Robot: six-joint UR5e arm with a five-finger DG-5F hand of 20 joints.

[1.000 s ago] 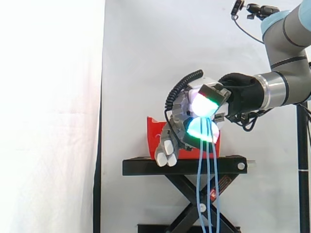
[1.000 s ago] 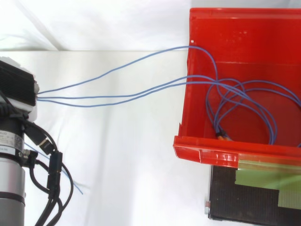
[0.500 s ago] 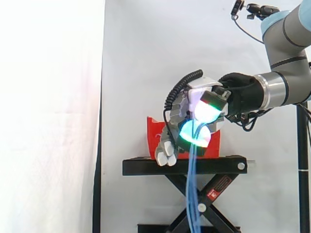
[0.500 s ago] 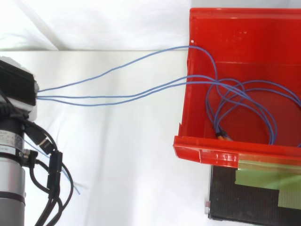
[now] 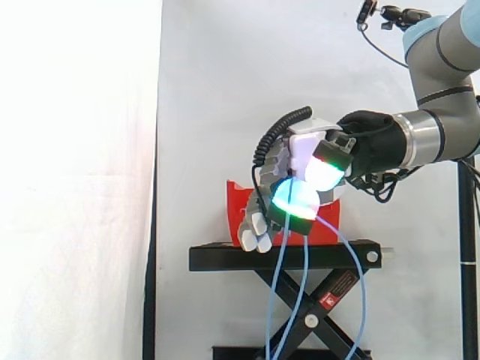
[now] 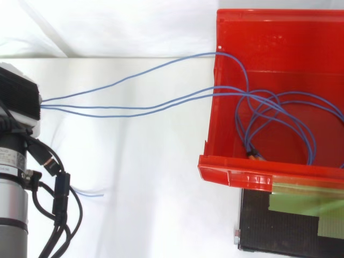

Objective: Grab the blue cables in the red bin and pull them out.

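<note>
Level with the red bin (image 5: pixel 238 196) in the side view, above the black stand (image 5: pixel 225 256), the hand (image 5: pixel 300 150) is gripping the blue cables (image 6: pixel 161 103), its curled fingers pinching them between glowing green pads while strands are hanging down past the stand. From above, three strands are stretching across the white surface and over the bin's wall, and their loops are lying tangled inside the bin.
</note>
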